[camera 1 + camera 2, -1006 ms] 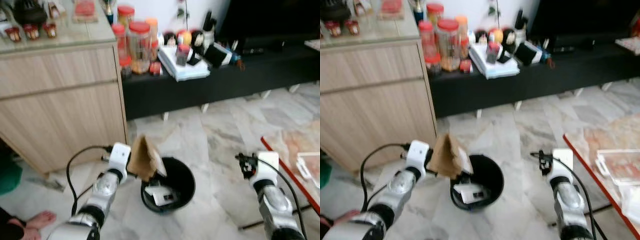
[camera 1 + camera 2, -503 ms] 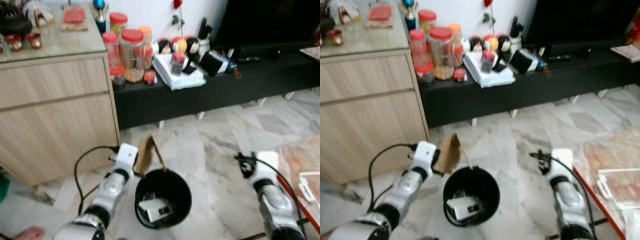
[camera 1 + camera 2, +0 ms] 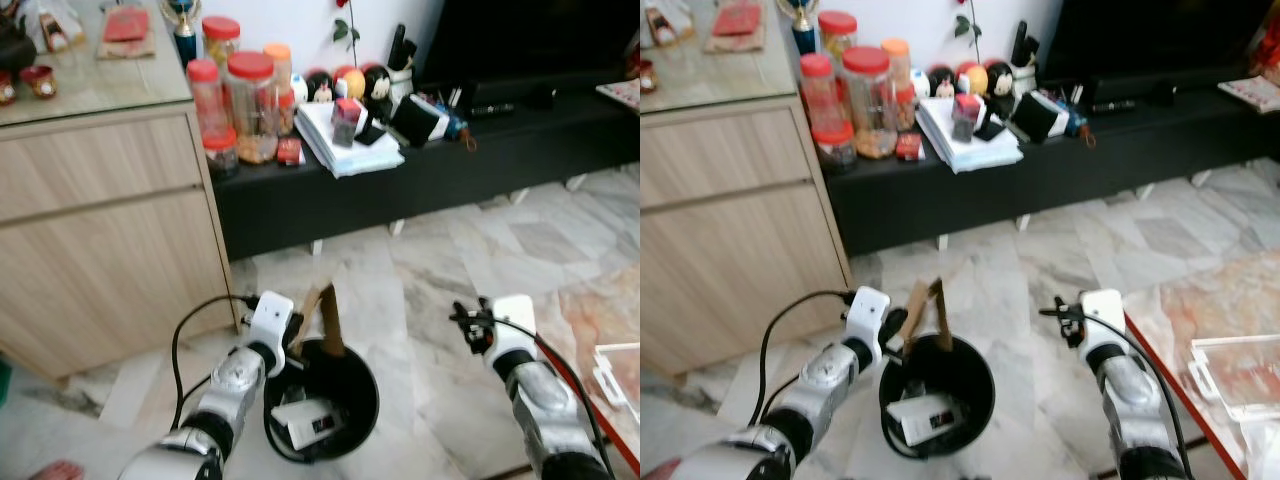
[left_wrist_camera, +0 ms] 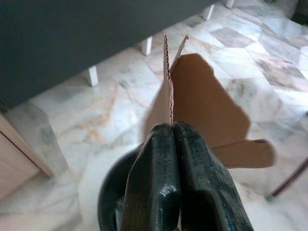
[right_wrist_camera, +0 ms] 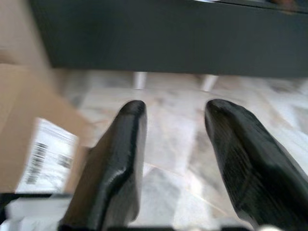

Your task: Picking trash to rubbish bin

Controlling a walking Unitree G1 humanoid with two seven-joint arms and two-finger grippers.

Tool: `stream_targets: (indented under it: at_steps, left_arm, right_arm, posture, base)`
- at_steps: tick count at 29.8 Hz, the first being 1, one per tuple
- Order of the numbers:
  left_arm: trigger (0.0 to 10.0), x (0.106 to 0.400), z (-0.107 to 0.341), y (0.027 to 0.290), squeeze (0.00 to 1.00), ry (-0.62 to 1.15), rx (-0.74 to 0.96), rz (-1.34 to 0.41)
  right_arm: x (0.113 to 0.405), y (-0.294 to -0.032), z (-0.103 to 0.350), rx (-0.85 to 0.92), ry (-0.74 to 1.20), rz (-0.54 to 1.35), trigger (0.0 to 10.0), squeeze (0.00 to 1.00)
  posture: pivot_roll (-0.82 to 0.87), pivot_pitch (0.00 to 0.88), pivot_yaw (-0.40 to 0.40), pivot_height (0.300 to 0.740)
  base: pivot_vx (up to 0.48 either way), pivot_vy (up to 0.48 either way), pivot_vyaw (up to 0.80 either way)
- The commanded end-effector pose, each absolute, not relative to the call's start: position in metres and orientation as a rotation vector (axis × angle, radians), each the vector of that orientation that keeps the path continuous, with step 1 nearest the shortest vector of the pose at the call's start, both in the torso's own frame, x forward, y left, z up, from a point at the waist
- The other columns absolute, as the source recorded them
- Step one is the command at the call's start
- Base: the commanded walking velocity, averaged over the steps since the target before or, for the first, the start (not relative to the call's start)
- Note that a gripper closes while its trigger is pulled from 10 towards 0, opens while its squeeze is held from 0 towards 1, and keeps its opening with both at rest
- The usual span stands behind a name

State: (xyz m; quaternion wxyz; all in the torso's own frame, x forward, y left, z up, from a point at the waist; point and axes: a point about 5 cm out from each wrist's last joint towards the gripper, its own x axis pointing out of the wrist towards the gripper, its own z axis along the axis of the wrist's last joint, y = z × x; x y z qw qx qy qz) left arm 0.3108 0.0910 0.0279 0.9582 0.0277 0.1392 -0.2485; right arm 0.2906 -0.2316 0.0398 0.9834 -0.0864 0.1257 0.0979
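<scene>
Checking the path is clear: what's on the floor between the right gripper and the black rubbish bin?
Bare marble floor lies between the right gripper and the black rubbish bin, as seen in both eye views.

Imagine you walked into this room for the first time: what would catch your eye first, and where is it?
The brown cardboard piece stands out first, pinched in the left end effector and held edge-up over the far rim of the black rubbish bin on the marble floor. Inside the bin lies a white box. Behind, red-lidded jars crowd the low black shelf's left end.
</scene>
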Motion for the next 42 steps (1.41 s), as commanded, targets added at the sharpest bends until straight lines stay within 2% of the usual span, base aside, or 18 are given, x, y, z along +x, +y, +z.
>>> stream_targets:
  at_steps: [1,9,31,32,42]
  left_arm:
    - [10.0,0.309,0.024,0.087,0.00,0.315,0.050,-0.526]
    - [10.0,0.308,0.018,0.095,0.00,0.380,0.038,-0.456]
    - [10.0,0.310,0.019,0.089,0.00,0.389,0.034,-0.447]
    - [10.0,0.310,0.019,0.089,1.00,0.389,0.034,-0.447]
    - [10.0,0.309,0.018,0.088,1.00,0.391,0.023,-0.456]
  right_arm:
    - [0.288,-0.233,0.040,-0.192,0.279,0.225,10.0,0.00]
    - [0.286,-0.215,0.046,-0.207,0.312,0.367,10.0,0.00]
    - [0.280,-0.203,0.057,-0.202,0.327,0.445,10.0,0.00]
    - [0.280,-0.203,0.057,-0.202,0.328,0.449,10.0,0.00]
    - [0.278,-0.200,0.059,-0.201,0.333,0.463,10.0,0.00]
  posture:
    - [0.05,0.118,-0.089,0.740]
    - [0.04,0.124,-0.093,0.740]
    - [0.02,0.136,-0.108,0.740]
    - [0.02,0.136,-0.108,0.740]
    - [0.02,0.135,-0.109,0.740]
  base:
    - [0.000,0.000,0.00]
    - [0.000,0.000,0.00]
    - [0.000,0.000,0.00]
    - [0.000,0.000,0.00]
    - [0.000,0.000,0.00]
